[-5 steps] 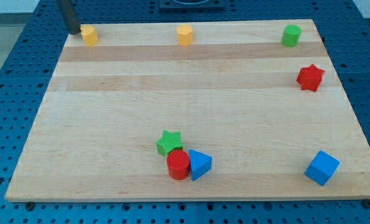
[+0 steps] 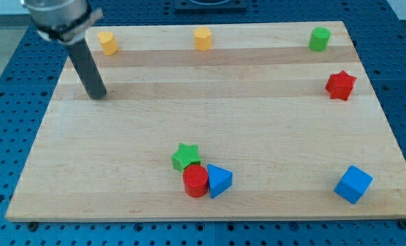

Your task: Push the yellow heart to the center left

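Note:
The yellow heart (image 2: pixel 107 42) sits near the board's top left corner. My tip (image 2: pixel 98 96) rests on the wooden board (image 2: pixel 258 130) below the heart and slightly to its left, well apart from it and not touching any block. The rod rises from the tip toward the view's top left, and the arm's body covers the corner there.
A second yellow block (image 2: pixel 202 38) sits at the top middle and a green cylinder (image 2: pixel 319 39) at the top right. A red star (image 2: pixel 340 85) is at the right edge. A green star (image 2: pixel 185 156), red cylinder (image 2: pixel 195 182) and blue triangle (image 2: pixel 219 180) cluster at the bottom middle. A blue cube (image 2: pixel 353 184) sits at the bottom right.
My tip has moved from beside the yellow heart at the top left corner down toward the view's bottom. The heart now sits slightly further right.

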`<act>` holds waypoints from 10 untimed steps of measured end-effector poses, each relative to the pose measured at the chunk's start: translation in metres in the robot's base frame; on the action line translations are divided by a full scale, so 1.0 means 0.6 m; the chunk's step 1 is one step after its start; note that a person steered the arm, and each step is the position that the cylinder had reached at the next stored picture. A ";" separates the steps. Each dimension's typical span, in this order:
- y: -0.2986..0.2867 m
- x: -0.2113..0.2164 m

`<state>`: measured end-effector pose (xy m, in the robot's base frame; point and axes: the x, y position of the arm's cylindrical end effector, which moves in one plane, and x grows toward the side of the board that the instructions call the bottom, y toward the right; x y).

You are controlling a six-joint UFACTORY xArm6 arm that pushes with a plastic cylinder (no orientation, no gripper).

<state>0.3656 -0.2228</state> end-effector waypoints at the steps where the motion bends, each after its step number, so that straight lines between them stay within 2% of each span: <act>1: -0.040 -0.132; 2: -0.074 -0.255; 3: -0.076 -0.290; 4: -0.036 -0.290; 6: -0.031 -0.269; 8: 0.124 0.000; 9: 0.156 0.140; 10: 0.178 0.110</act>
<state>0.4317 -0.1162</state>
